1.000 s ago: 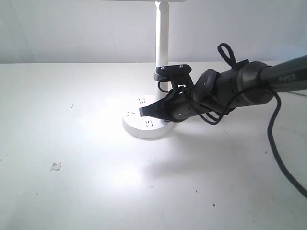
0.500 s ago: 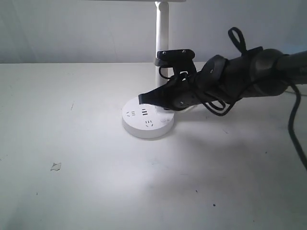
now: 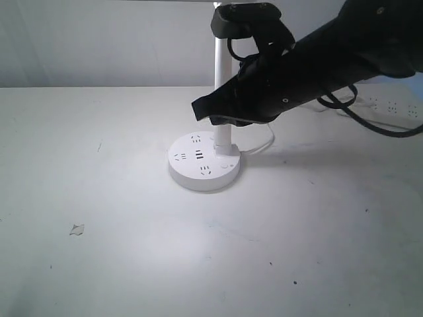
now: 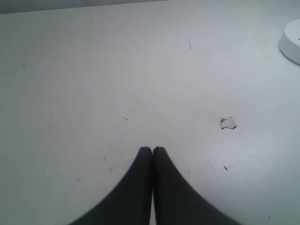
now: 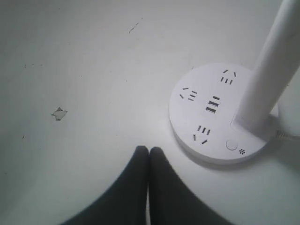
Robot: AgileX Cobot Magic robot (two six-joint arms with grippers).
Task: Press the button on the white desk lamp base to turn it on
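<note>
The white desk lamp base (image 3: 198, 173) (image 5: 206, 126) is a round disc on the table with socket holes, dark USB slots and a slim white post (image 3: 223, 66). The button (image 5: 231, 144) is a tiny round ringed spot near the base's rim, beside the post's foot; nothing touches it. My right gripper (image 3: 196, 109) (image 5: 149, 150) is shut and empty. It hangs well above the base, its tip over the disc's left side. My left gripper (image 4: 152, 150) is shut and empty over bare table, out of the exterior view. An edge of the base (image 4: 293, 42) shows far from it.
A long white power strip (image 3: 391, 105) lies at the back right. A white cable (image 3: 262, 146) runs from behind the base. A small scrap (image 3: 76, 229) (image 4: 228, 123) (image 5: 59, 113) lies on the table's left front. The lamp head is cut off at the top.
My right gripper has lifted off the base's top and risen up and toward the front, uncovering the whole disc. The bright patch on the table in front of the base has faded.
</note>
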